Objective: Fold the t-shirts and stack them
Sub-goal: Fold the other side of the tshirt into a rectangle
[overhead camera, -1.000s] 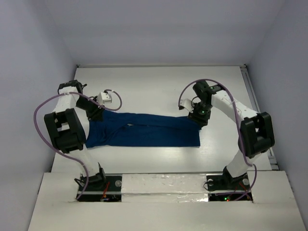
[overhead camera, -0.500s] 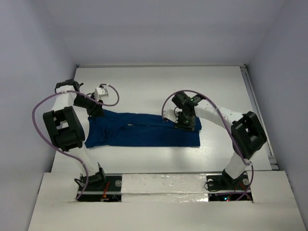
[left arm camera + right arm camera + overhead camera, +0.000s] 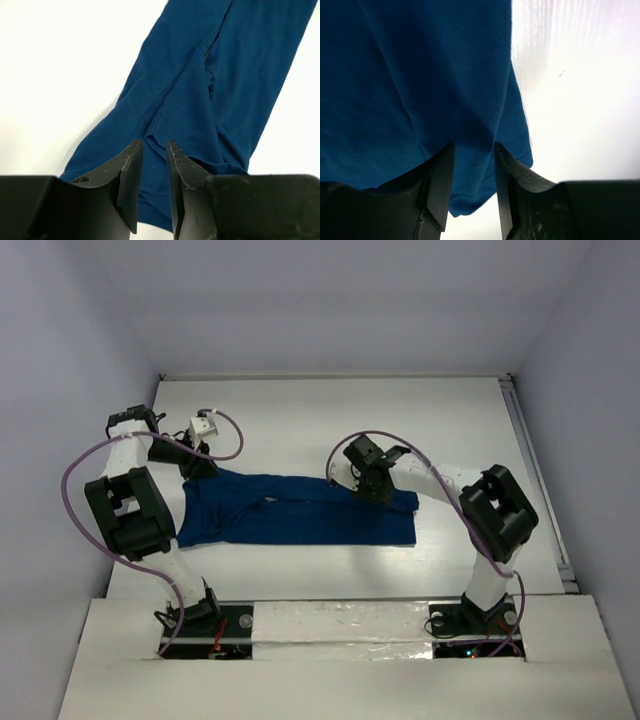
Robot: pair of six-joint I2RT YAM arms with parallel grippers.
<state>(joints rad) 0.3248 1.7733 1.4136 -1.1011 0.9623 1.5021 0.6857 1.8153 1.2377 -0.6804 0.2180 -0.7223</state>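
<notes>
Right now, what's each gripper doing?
Left gripper: fingers nearly together over the shirt; grip cannot be told.
Right gripper: open, fingers either side of the shirt's edge.

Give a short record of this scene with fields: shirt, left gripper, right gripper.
t-shirt: dark blue, folded into a long band, flat on the white table
left gripper: at the band's far left corner, fingers narrowly apart, grip unclear
right gripper: at the far edge near the right end, open over cloth
</notes>
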